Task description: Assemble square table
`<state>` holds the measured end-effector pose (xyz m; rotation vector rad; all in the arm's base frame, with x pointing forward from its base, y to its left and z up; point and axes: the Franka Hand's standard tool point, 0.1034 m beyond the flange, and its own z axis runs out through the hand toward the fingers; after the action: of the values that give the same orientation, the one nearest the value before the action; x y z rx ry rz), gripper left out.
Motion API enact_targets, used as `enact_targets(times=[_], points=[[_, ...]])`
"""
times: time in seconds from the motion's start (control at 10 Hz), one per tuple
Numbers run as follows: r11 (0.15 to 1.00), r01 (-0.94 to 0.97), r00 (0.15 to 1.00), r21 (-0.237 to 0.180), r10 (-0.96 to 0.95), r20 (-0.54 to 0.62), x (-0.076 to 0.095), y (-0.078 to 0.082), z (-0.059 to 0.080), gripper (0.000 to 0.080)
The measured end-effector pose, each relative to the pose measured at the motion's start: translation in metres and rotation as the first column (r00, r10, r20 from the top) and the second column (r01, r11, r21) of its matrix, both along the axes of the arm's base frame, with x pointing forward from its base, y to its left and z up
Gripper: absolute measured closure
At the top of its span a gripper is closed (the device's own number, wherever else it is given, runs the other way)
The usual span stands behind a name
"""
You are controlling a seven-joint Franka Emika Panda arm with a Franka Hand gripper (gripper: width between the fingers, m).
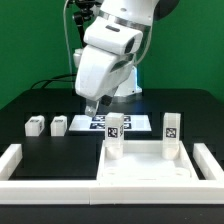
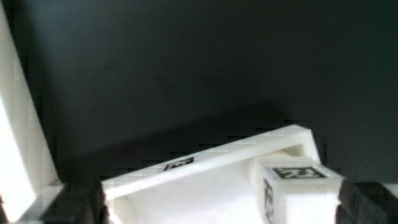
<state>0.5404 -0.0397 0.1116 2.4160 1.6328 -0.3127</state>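
Note:
The square table's white slab [image 1: 145,168] lies at the front, against the low border wall. Two white tagged legs stand upright on its far corners, one [image 1: 115,135] toward the exterior view's left and one [image 1: 171,134] toward its right. Two more legs [image 1: 34,126] [image 1: 59,125] lie loose on the black table at the exterior view's left. My gripper [image 1: 93,106] hangs open above the slab's left edge, near its left leg, holding nothing. In the wrist view a slab corner [image 2: 205,185] and one tagged leg [image 2: 299,185] show below my gripper [image 2: 214,215], with its dark fingers [image 2: 64,205] spread wide.
The marker board [image 1: 135,122] lies flat behind the slab. A low white border wall [image 1: 14,160] runs along the front and both sides; a strip of it [image 2: 22,130] shows in the wrist view. Black table surface [image 1: 40,100] stretches to the back.

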Motion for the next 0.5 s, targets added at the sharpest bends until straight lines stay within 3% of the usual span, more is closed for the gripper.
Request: enact_targets(times=[0.1,0.2,0.5], points=[[0.997,0.076,0.997,0.007,-0.076,0.022,-0.003,-0.002,-0.001,0.015],[0.987,0.156,0.987,0.035,-0.157,0.037,-0.021,-0.016,-0.003,0.015],[0.907,0.408,0.911,0.099,-0.412,0.018,-0.086,-0.081,-0.015,0.015]])
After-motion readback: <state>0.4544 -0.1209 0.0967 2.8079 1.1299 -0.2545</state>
